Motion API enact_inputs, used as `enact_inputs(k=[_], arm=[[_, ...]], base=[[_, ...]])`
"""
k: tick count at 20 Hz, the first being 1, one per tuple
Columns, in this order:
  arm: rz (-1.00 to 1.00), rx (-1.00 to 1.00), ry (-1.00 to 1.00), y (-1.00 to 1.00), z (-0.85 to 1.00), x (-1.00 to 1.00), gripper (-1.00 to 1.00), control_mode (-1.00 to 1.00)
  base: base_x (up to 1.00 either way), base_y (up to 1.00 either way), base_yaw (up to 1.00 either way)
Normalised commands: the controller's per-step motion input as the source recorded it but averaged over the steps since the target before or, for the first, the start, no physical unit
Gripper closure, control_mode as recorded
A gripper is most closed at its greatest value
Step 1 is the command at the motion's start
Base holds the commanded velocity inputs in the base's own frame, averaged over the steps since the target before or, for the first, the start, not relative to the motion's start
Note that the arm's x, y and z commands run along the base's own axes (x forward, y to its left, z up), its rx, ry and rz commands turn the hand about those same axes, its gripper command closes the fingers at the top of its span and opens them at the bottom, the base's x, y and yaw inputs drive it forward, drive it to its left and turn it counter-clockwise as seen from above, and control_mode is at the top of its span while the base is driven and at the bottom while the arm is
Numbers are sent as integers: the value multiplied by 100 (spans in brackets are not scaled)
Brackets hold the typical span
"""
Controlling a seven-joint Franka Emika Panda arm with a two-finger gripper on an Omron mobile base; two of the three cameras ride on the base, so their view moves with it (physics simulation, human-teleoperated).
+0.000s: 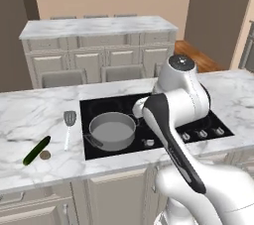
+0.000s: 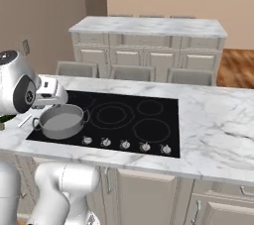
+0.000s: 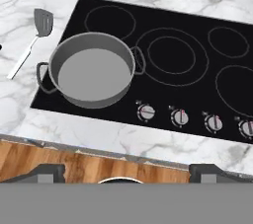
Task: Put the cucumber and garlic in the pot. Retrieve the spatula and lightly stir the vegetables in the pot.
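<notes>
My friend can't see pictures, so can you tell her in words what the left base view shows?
An empty grey pot sits on a black stovetop set into a marble counter. To the pot's left on the counter lie a spatula, a dark green cucumber and a small tan garlic. The robot's white arm rises at the lower right.

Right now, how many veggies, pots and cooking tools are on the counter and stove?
Veggies: 2, the cucumber and the garlic
Pots: 1, the pot
Cooking tools: 1, the spatula
Total: 4
</notes>
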Motion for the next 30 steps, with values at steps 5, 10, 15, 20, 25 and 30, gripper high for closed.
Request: enact_inputs(k=[5, 10, 15, 20, 25, 30], arm=[[0, 0, 0, 0, 0, 0, -100, 100], [0, 0, 4, 49, 0, 2, -100, -100], [0, 2, 10, 88, -17, 20, -100, -100], [0, 9, 30, 64, -13, 54, -100, -100], [0, 5, 26, 6, -61, 7, -100, -100], [0, 0, 7, 0, -15, 9, -100, -100]], base=[[1, 100, -12], [4, 39, 0], [0, 0, 0], [0, 0, 0], [0, 0, 0], [0, 0, 0]])
